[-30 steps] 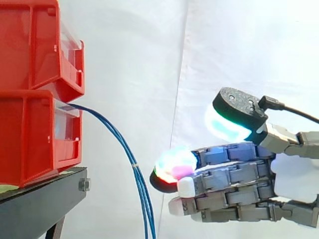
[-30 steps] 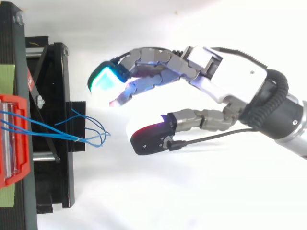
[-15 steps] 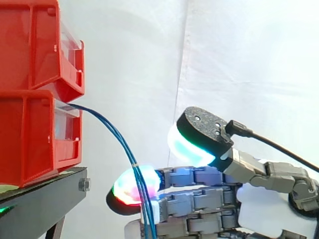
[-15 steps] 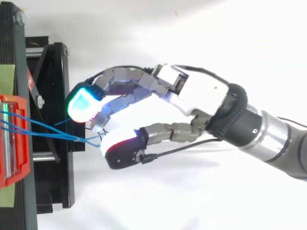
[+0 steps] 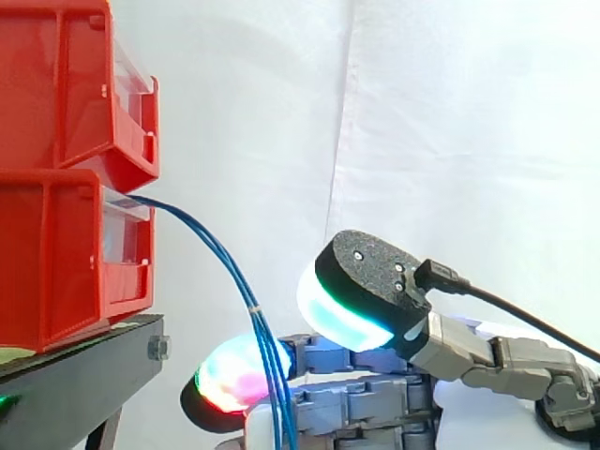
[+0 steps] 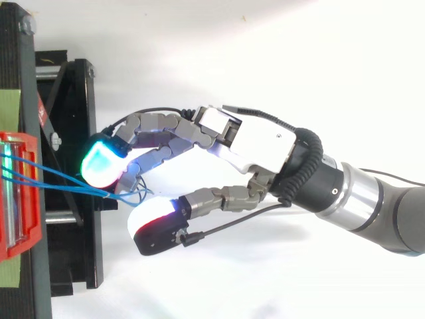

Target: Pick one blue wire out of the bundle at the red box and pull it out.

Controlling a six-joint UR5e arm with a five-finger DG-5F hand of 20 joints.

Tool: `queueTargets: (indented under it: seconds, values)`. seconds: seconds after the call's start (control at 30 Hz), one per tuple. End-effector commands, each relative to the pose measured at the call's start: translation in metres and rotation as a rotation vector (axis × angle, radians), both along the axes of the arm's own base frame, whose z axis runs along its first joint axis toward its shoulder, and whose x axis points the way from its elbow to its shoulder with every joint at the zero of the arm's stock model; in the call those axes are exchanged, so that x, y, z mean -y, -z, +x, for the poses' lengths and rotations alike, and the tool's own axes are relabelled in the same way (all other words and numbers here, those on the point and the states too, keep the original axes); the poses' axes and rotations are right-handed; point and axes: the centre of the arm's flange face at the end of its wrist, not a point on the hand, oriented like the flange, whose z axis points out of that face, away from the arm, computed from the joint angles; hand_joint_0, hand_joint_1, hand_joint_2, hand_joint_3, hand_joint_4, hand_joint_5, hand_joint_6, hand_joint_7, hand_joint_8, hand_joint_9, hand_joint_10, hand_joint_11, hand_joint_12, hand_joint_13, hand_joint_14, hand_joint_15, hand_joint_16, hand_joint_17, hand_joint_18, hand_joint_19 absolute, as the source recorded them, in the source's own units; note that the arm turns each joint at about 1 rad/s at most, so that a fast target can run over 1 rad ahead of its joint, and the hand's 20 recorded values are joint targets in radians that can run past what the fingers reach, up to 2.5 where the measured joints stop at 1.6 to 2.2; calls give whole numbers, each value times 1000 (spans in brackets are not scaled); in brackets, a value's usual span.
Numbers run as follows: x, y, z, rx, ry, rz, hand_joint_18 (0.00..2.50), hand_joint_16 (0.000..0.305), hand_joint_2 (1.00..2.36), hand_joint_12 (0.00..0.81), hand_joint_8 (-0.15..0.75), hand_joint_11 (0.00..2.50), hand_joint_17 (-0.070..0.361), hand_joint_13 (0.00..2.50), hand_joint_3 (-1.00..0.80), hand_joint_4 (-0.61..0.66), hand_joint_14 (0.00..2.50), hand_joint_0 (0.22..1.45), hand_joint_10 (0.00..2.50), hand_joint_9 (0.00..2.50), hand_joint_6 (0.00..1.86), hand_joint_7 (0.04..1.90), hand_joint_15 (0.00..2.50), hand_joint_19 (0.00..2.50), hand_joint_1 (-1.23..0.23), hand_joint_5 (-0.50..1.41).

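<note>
Fingers (image 6: 103,165): stretched almost straight toward the left of the frame, only gently curved. The hand (image 6: 255,143) is spread and clamps nothing.
Thumb (image 6: 156,229): well apart from the fingers. It sits lower centre from above and is raised over them in the side view.
Blue wires (image 6: 103,193): they leave the lower red box (image 5: 56,253) at centre left, arch rightward and hang down to the bottom edge. From above, their loose ends lie in the gap between the fingers and the thumb.
Contact: in the side view the wires (image 5: 270,370) cross in front of the fingers. They may be brushing a glowing pad, but the overlap makes this unclear.
Upper red box (image 5: 56,84): stacked on the lower one at upper left.
Black stand (image 5: 84,375): under the boxes at lower left.
Cut off: the lower fingers and the wire ends run past the bottom edge of the side view. From above, the red box is clipped by the left edge.
Hard to make out: how many wires are in the bundle.
Background: white curtain (image 5: 450,122).
</note>
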Motion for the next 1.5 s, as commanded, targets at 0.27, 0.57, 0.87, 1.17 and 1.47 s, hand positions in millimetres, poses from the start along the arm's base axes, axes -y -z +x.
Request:
queueTargets:
  seconds: [0.27, 0.57, 0.87, 1.17, 1.47]
  values:
    - [-5, -3, 3, 12, -2, -5, 154, 48, 1000, 330, 197, 665, 108, 448, -493, 263, 11, 543, 21, 804, 504, 1210, 289, 227, -786, -49]
    - [-7, 7, 7, 44, 0, -10, 150, 47, 1008, 325, 210, 792, 106, 438, -395, 201, 12, 570, 21, 846, 502, 1329, 300, 241, -784, -53]
    - [-10, 17, 17, 68, 0, -2, 149, 47, 1007, 327, 213, 821, 106, 434, -390, 210, 12, 574, 22, 845, 501, 1340, 297, 248, -766, -56]
    - [-3, 17, 17, 83, 2, 24, 154, 47, 1011, 325, 213, 830, 105, 435, -331, 186, 12, 588, 22, 850, 504, 1372, 298, 247, -755, -54]
    - [-3, 13, 20, 103, 0, 34, 162, 47, 1013, 327, 223, 842, 106, 439, -291, 172, 13, 588, 19, 838, 594, 1257, 296, 253, -753, -85]
